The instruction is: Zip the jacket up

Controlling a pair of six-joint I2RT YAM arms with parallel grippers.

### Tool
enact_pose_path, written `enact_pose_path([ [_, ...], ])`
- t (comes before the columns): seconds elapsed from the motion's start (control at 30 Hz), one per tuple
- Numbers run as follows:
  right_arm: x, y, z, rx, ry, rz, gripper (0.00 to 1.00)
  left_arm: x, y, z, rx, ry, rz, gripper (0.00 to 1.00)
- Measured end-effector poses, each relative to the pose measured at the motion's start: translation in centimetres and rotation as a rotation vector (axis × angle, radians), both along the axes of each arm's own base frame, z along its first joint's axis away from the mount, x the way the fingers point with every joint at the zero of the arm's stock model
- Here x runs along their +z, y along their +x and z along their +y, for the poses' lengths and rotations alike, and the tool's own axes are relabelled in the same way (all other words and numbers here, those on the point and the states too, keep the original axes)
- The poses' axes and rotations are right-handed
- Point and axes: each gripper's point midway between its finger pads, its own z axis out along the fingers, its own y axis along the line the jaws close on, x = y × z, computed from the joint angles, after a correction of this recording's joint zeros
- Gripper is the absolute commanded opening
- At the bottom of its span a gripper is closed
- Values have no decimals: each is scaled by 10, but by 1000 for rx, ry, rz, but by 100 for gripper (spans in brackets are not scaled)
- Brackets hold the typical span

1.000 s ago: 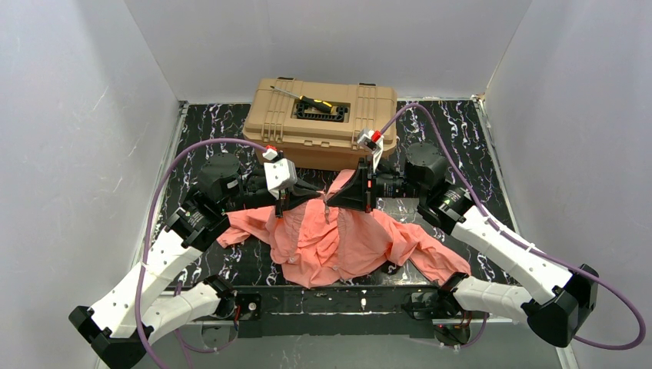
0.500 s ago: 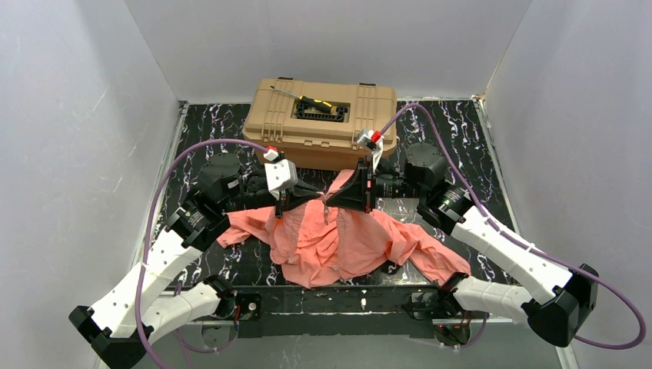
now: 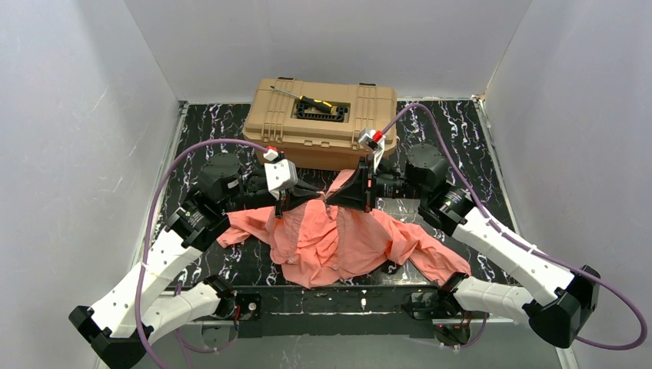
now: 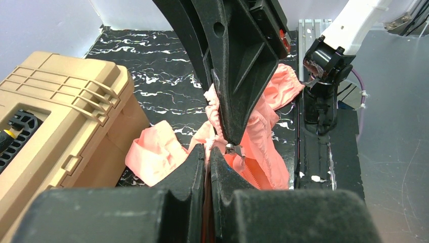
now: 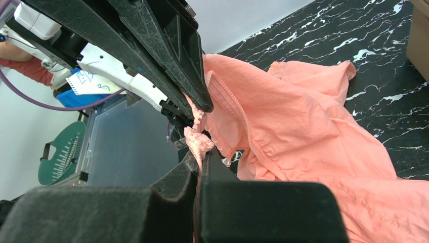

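Note:
The salmon-pink jacket (image 3: 330,240) lies crumpled on the black marbled table, its collar end lifted toward the toolbox. Both grippers meet tip to tip at that raised end. My left gripper (image 3: 320,197) is shut on a thin fold of jacket fabric beside the zipper; in the left wrist view the fold shows between the fingers of the left gripper (image 4: 208,150). A small metal zipper slider (image 4: 233,149) hangs at the right gripper's tip, with open zipper teeth (image 4: 253,174) below. My right gripper (image 3: 333,198) is shut on the puckered jacket edge (image 5: 198,142), pinched in the right gripper (image 5: 201,154).
A tan toolbox (image 3: 319,119) stands just behind the grippers, with a screwdriver (image 3: 307,99) on its lid. White walls close in the left, right and back. The jacket's sleeves spread toward the left (image 3: 234,229) and right (image 3: 434,257) near the front rail.

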Motion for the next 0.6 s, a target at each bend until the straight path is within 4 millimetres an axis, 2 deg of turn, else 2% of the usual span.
enact_pose_path([
  [0.6, 7, 0, -3, -21, 15, -9, 1, 1, 0, 0, -1, -4, -5, 0],
])
